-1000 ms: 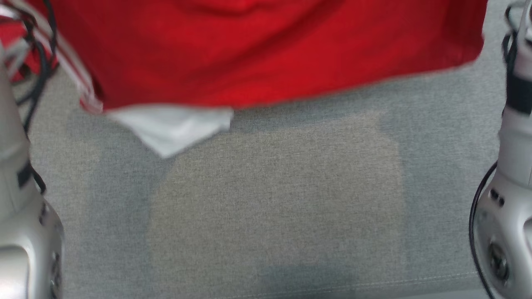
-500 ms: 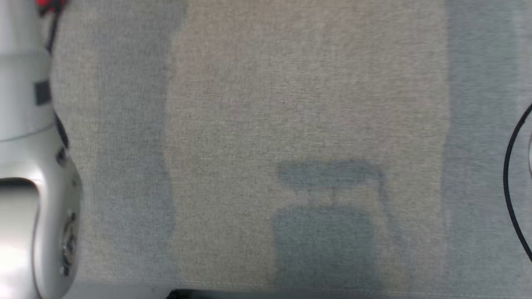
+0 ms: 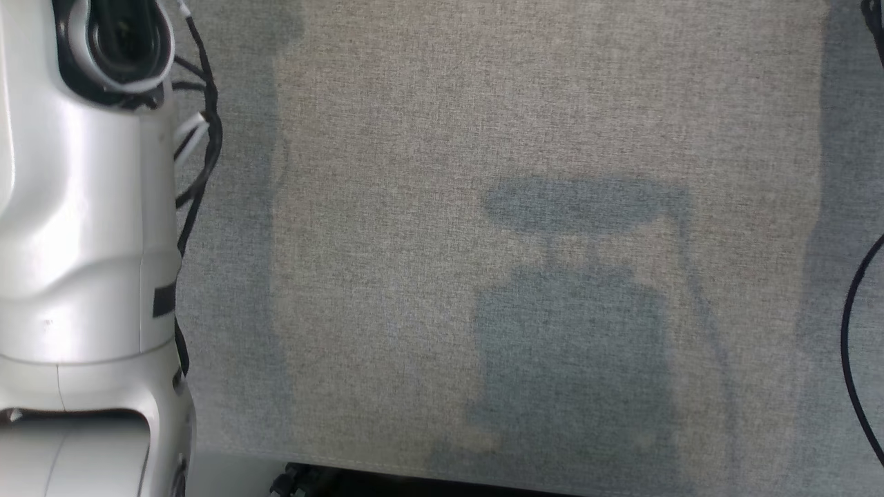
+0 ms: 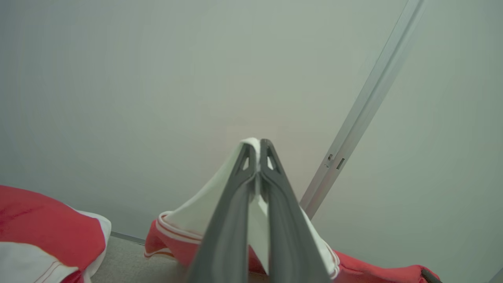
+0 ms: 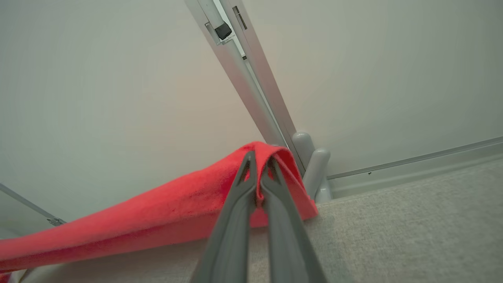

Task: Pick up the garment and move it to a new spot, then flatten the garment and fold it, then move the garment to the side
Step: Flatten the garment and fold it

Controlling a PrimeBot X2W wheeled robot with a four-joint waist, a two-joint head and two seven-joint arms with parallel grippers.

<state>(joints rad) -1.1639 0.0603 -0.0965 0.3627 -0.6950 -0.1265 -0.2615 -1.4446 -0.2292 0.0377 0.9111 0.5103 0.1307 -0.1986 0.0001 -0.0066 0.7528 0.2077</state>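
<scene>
**A:** Any writing to read?

**B:** Only a small dark patch on the pale arm at nine o'clock in the head view. It is too small to make out.

**A:** What does the garment look like?

**B:** The garment is red with white panels and thin red-and-white striped trim. In the left wrist view, the left gripper has its fingers pressed together on a white corner, which peaks at the tips. More red and white cloth lies at eight o'clock, and a red strip runs out toward four.

**A:** And the other side?

**B:** The right gripper is clamped on a plain red edge. From there the garment sags away toward eight o'clock, low over the grey fabric surface. I cannot tell whether it touches.

**A:** What does each view add?

**B:** The head view gives the grey fabric surface, with a boxy shadow at five o'clock and a black cable at three. The wrist views give a pale wall and a metal rail. The rail slants toward one o'clock on the left, and toward eleven on the right.
</scene>
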